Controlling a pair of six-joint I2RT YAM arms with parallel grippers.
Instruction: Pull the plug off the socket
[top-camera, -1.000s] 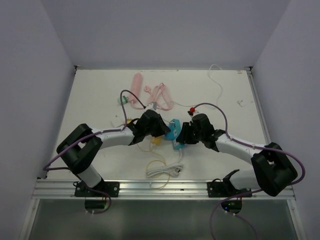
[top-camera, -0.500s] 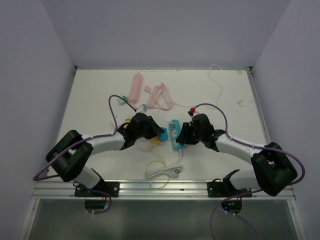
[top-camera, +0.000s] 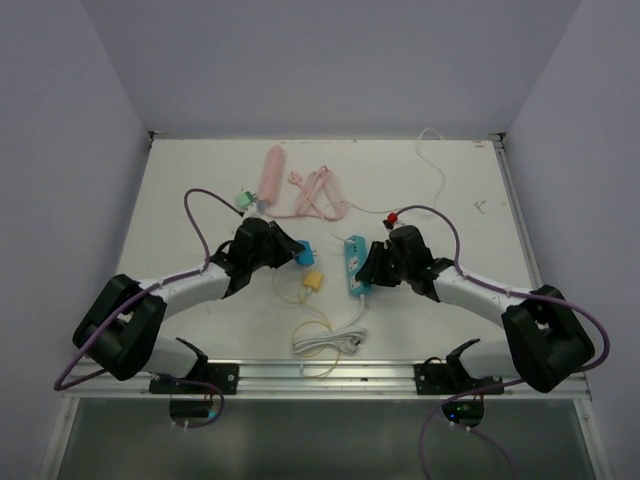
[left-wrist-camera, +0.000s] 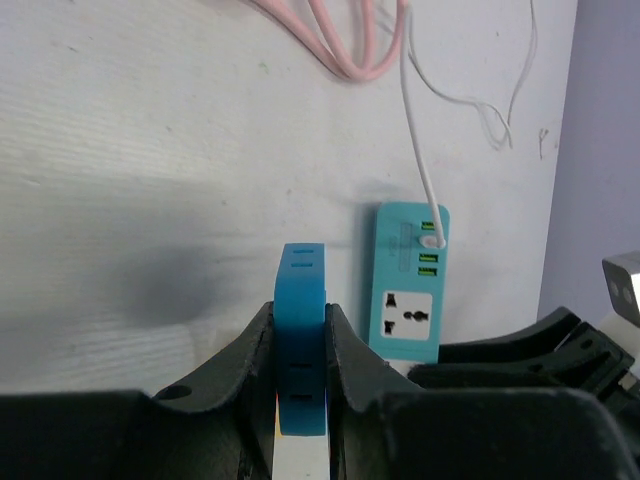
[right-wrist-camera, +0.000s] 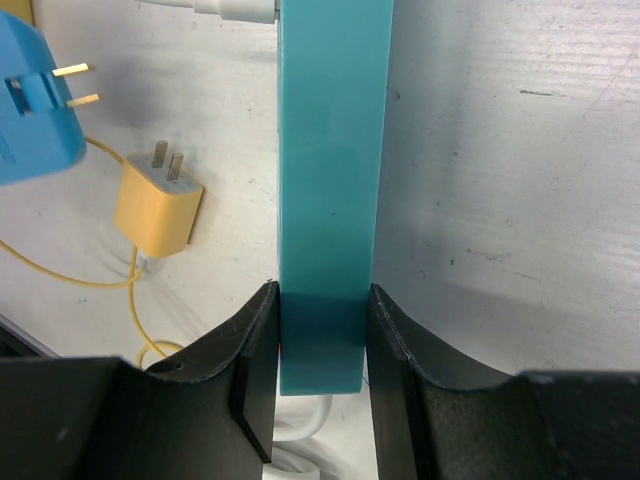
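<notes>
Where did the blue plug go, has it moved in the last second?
Yes. The blue plug, gripped by the left gripper, moved left, out of the teal power strip held by the right gripper.

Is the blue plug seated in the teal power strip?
No, the blue plug hangs apart from the teal power strip, both prongs bare.

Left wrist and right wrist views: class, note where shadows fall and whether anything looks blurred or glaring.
Left wrist view: a soft shadow lies on the table left of the blue plug; no glare. Right wrist view: even light, the teal power strip sharp, a thin shadow beside the yellow charger.
</notes>
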